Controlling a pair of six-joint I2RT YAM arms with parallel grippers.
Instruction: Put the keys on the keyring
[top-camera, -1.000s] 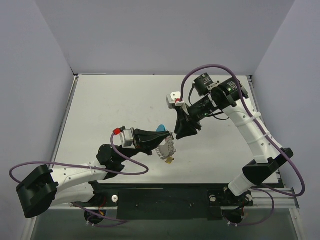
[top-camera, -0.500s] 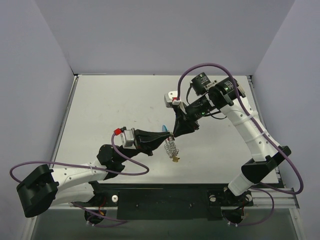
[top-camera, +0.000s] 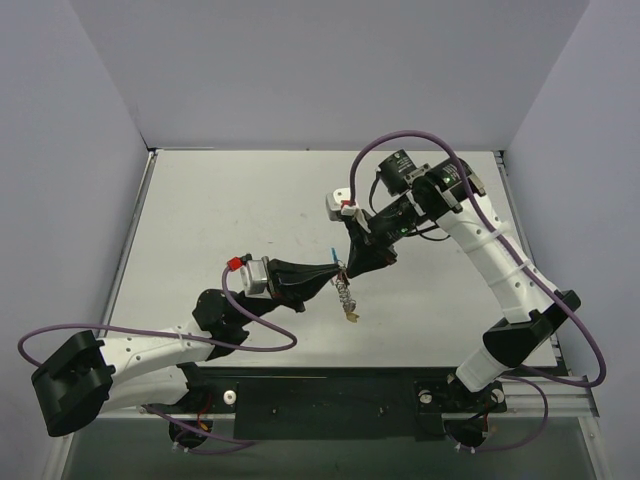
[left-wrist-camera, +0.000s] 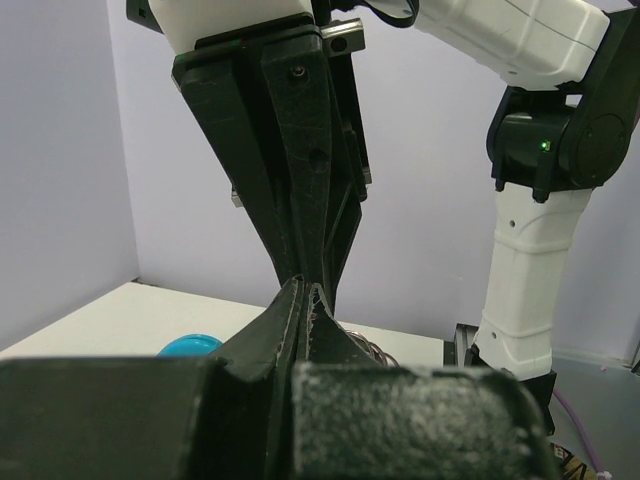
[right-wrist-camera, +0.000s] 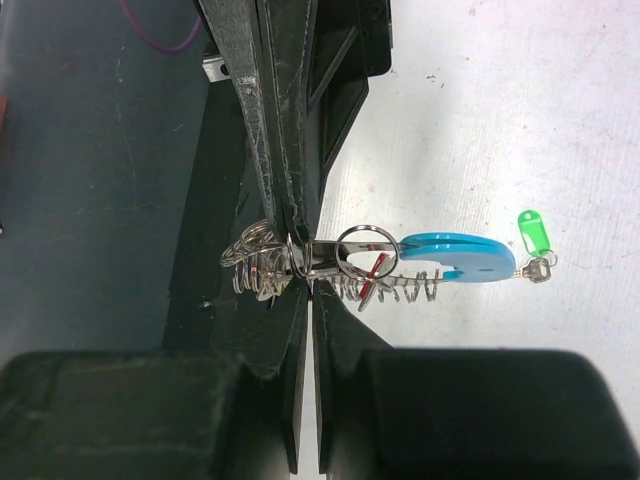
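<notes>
The large coiled-wire keyring (right-wrist-camera: 252, 265) is bare silvery metal, glossy and catching bright glints. Its oval blue tag (right-wrist-camera: 455, 255) is smooth, shiny plastic, and the slim red tag (right-wrist-camera: 375, 268) looks plastic too. The small oblong bright green tag (right-wrist-camera: 537, 232) is glossy plastic; the tiny key (right-wrist-camera: 540, 268) on it is duller silver metal. The white table (right-wrist-camera: 500, 120) is matt and faintly marked. The left gripper (right-wrist-camera: 290, 238) and right gripper (right-wrist-camera: 308, 292) have matt black plastic fingers with a rough, grainy face.
</notes>
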